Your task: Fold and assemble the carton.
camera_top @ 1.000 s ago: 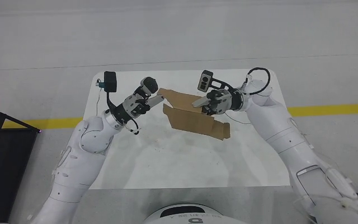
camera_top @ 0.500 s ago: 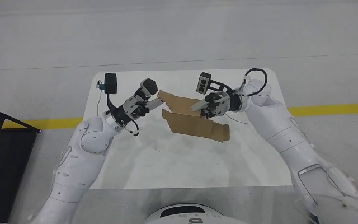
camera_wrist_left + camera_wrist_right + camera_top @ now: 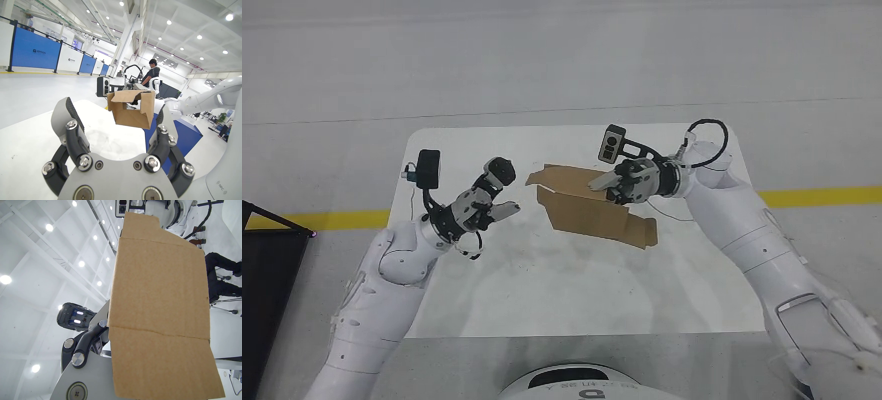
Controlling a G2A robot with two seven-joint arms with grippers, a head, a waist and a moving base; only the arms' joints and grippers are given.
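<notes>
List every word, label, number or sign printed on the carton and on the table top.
carton: none. The faces seen from above and from both wrist views are plain brown cardboard with only creases and cut edges.
table: none. It has a white top with a few faint scuff marks and no lettering or numbers.

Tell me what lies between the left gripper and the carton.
Nothing. In the top view only a stretch of bare table shows between the open left gripper and the carton, which are apart.
</notes>
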